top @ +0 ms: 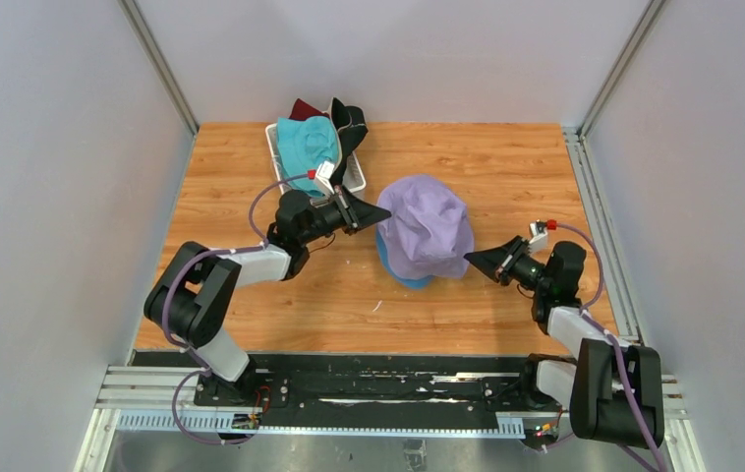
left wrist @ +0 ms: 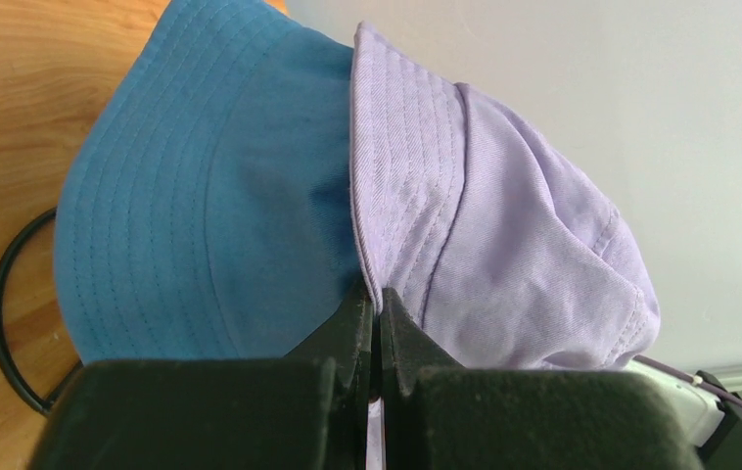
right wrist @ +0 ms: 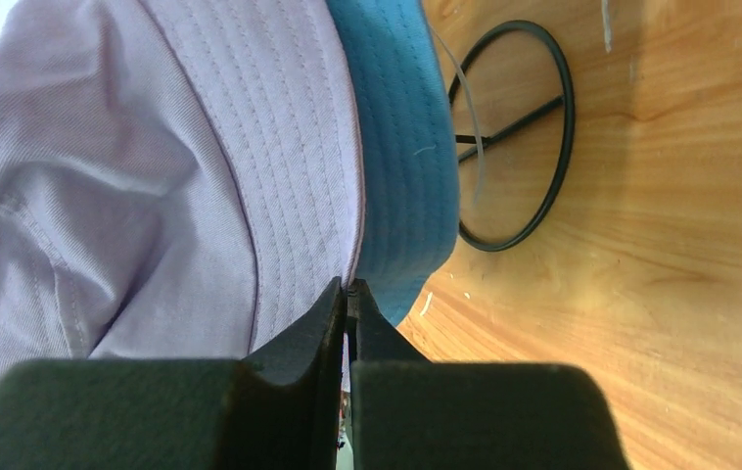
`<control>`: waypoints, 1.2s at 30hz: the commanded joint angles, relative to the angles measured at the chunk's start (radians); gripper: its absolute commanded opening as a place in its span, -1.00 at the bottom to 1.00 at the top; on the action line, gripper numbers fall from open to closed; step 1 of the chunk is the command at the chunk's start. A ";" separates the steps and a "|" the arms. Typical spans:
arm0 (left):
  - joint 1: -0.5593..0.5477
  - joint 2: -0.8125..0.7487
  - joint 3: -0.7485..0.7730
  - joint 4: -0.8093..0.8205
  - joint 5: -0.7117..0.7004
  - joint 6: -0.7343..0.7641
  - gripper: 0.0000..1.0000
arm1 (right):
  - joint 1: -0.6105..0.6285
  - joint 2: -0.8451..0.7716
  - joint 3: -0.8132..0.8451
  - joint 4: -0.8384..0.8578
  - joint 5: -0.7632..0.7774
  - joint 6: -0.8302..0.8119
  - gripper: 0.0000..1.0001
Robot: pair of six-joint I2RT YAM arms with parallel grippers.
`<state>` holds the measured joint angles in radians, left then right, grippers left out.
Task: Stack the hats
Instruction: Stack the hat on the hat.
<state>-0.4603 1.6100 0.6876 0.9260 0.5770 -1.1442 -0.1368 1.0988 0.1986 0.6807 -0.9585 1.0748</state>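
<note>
A lavender hat (top: 428, 226) sits over a blue hat (top: 400, 275) in the middle of the table. My left gripper (top: 383, 211) is shut on the lavender brim at its left side. In the left wrist view, the lavender hat (left wrist: 504, 215) brim runs between the closed tips of the left gripper (left wrist: 377, 299), beside the blue hat (left wrist: 210, 196). My right gripper (top: 469, 258) is shut on the brim's right side. The right wrist view shows the right gripper (right wrist: 349, 289) pinching the lavender hat (right wrist: 201, 147) above the blue hat (right wrist: 401, 147).
A white basket (top: 272, 147) at the back left holds a teal hat (top: 308, 143), a dark red hat (top: 302, 108) and a black hat (top: 349, 123). The black wire stand's ring (right wrist: 543, 127) rests on the wood under the two hats. Grey walls enclose the table.
</note>
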 commanded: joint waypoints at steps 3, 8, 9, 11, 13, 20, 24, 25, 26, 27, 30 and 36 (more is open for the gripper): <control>0.028 0.070 0.053 -0.106 -0.013 0.025 -1.00 | -0.024 0.007 0.099 0.027 -0.026 -0.027 -0.99; 0.031 0.101 0.137 -0.198 -0.017 0.052 -1.00 | -0.028 0.009 0.166 -0.040 -0.007 -0.065 -0.99; 0.032 0.119 0.152 -0.205 -0.017 0.053 -1.00 | -0.030 0.023 0.176 -0.051 0.000 -0.078 -0.99; 0.031 0.164 0.179 -0.203 -0.009 0.044 -1.00 | -0.034 0.071 0.185 -0.045 0.002 -0.081 -0.99; 0.032 0.208 0.193 -0.179 -0.001 0.027 -0.99 | -0.043 0.131 0.177 0.018 -0.008 -0.058 -0.99; 0.032 0.283 0.211 -0.062 0.018 -0.043 -1.00 | -0.072 0.235 0.143 0.145 -0.018 -0.038 -0.99; 0.031 0.257 0.235 -0.091 0.024 -0.041 -0.99 | -0.076 0.212 0.170 0.137 -0.006 -0.019 -0.99; 0.031 0.248 0.242 -0.107 0.022 -0.034 -1.00 | -0.077 0.201 0.183 0.110 0.000 -0.026 -0.99; 0.031 0.244 0.252 -0.119 0.023 -0.029 -1.00 | -0.077 0.190 0.197 0.080 0.005 -0.045 -0.99; 0.030 0.241 0.264 -0.130 0.026 -0.026 -1.00 | -0.079 0.181 0.211 0.046 0.013 -0.058 -0.99; 0.031 0.249 0.298 -0.150 0.038 -0.031 -1.00 | -0.087 0.163 0.239 -0.006 0.027 -0.074 -0.99; 0.025 0.298 0.343 -0.156 0.044 -0.038 -1.00 | -0.112 0.226 0.288 -0.099 0.079 -0.120 -0.99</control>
<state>-0.4290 1.8832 0.9897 0.7593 0.6022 -1.1843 -0.2176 1.2846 0.4412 0.6491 -0.9249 0.9993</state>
